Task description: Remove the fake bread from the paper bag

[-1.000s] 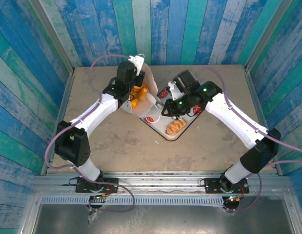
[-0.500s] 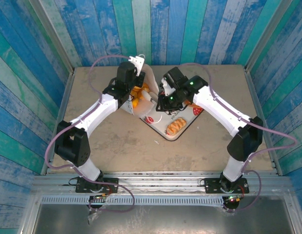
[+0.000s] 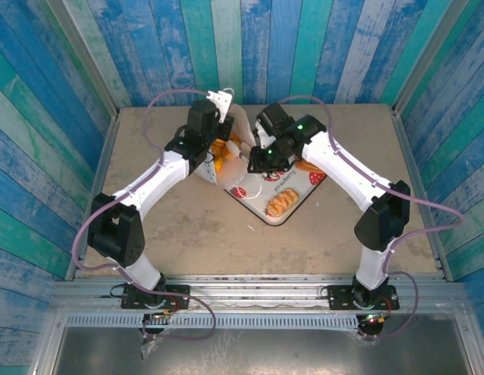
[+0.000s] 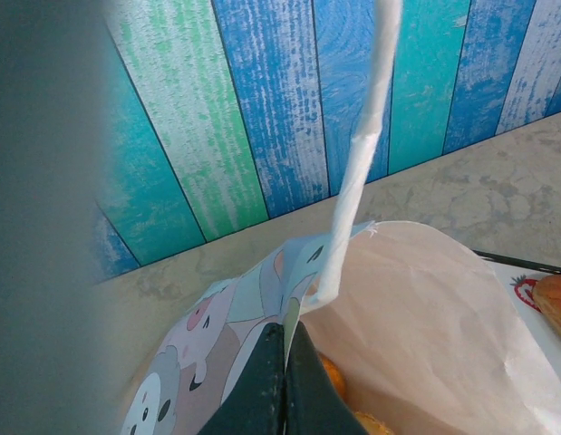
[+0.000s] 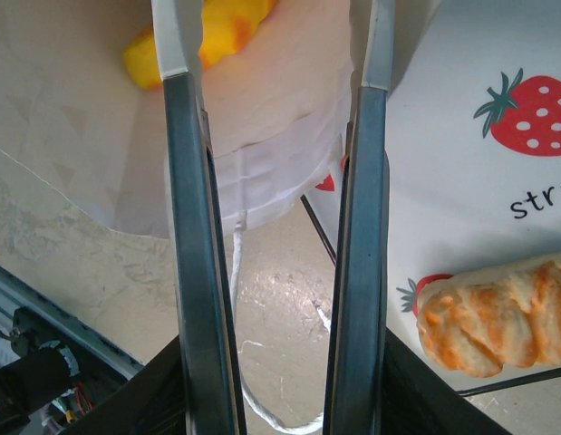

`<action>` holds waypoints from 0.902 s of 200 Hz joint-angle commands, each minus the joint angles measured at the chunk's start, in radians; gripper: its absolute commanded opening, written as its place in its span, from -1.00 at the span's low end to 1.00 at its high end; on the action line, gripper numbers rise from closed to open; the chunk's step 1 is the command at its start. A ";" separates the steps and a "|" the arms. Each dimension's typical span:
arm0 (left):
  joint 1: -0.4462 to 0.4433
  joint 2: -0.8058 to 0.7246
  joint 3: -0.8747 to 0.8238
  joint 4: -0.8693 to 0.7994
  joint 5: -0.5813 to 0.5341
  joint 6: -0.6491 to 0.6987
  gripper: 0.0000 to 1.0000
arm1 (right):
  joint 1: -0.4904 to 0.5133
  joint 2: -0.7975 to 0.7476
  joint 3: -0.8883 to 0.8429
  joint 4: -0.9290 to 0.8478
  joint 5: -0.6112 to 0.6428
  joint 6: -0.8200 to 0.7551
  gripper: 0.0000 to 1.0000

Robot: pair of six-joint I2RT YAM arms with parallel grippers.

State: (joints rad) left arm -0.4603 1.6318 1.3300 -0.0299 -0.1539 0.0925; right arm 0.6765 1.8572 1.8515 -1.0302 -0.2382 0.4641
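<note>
The paper bag [image 3: 230,168] lies on its side, mouth toward the tray. My left gripper [image 3: 216,125] [image 4: 286,331] is shut on the bag's upper rim [image 4: 262,299], holding the mouth up; a white loop handle [image 4: 360,154] hangs past it. Orange fake bread [image 3: 221,153] [image 4: 335,379] lies inside the bag. My right gripper [image 3: 250,158] [image 5: 273,54] is open at the bag's mouth with nothing between its fingers [image 5: 185,227]. Just beyond its tips a yellow-orange piece of bread [image 5: 207,36] rests on the bag's inner wall. A braided roll [image 3: 282,205] [image 5: 498,313] lies on the tray.
The strawberry-print white tray [image 3: 292,187] [image 5: 498,163] sits right of the bag, with another pastry [image 3: 308,166] at its far side. The bag's loose lower handle [image 5: 233,272] trails on the tabletop. Blue plank walls close in the table on three sides.
My right arm has swung left from over the tray to the bag's mouth, and its jaws have widened a little. The left gripper has kept its hold on the rim.
</note>
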 commanded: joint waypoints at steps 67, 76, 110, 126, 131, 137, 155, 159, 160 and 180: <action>-0.002 0.002 -0.002 0.056 0.023 -0.014 -1.00 | -0.004 0.083 0.079 -0.072 0.056 -0.011 -0.12; -0.001 0.003 0.000 0.056 0.022 -0.014 -1.00 | -0.004 0.085 0.082 -0.074 0.063 -0.008 -0.12; -0.001 0.003 0.003 0.058 0.030 -0.015 -1.00 | -0.005 0.106 0.099 -0.076 0.076 -0.005 -0.12; -0.001 0.002 0.004 0.058 0.033 -0.015 -1.00 | -0.005 0.124 0.116 -0.075 0.071 -0.008 -0.13; -0.001 0.003 0.004 0.056 0.033 -0.014 -1.00 | -0.005 0.130 0.122 -0.076 0.066 -0.010 -0.13; -0.001 0.003 0.003 0.056 0.034 -0.014 -1.00 | -0.006 0.139 0.132 -0.076 0.061 -0.012 -0.14; -0.002 0.001 0.002 0.054 0.034 -0.016 -1.00 | -0.005 0.163 0.158 -0.076 0.060 -0.015 -0.16; -0.001 -0.001 0.001 0.054 0.034 -0.017 -1.00 | -0.006 0.167 0.163 -0.075 0.060 -0.016 -0.17; -0.001 -0.001 0.000 0.054 0.035 -0.016 -1.00 | -0.006 0.168 0.164 -0.075 0.060 -0.016 -0.17; -0.001 -0.003 0.003 0.056 0.036 -0.016 -0.99 | -0.006 0.183 0.182 -0.076 0.062 -0.020 -0.24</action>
State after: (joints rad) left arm -0.4599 1.6318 1.3285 -0.0315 -0.1326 0.0887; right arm 0.6727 2.0136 1.9930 -1.1019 -0.1818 0.4572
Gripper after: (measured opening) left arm 0.044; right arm 0.402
